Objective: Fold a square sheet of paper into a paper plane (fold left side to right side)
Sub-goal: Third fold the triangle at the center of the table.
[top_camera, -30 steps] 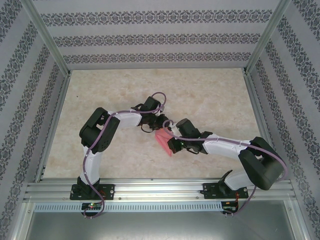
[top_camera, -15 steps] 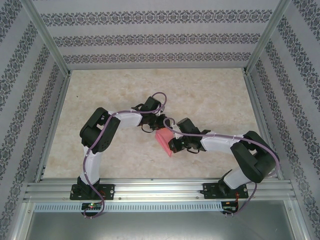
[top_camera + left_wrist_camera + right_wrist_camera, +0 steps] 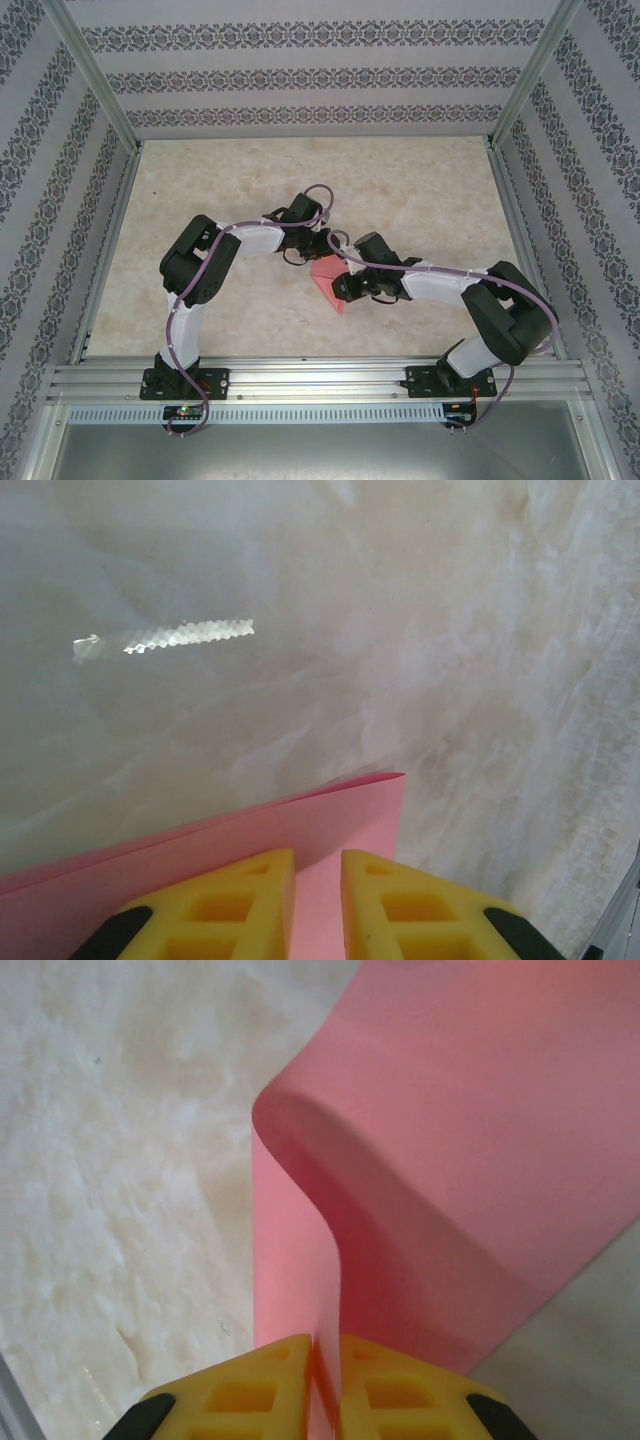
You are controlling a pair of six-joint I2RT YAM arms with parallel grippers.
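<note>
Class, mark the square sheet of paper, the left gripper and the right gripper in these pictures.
square sheet of paper [image 3: 480, 1110], right wrist view, broad flat face.
left gripper [image 3: 318, 870], left wrist view, between fingertips.
right gripper [image 3: 325, 1352], right wrist view, between fingertips.

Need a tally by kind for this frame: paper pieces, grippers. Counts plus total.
paper sheet: 1 (pink)
grippers: 2, left gripper and right gripper (yellow fingers)
Total: 3
</note>
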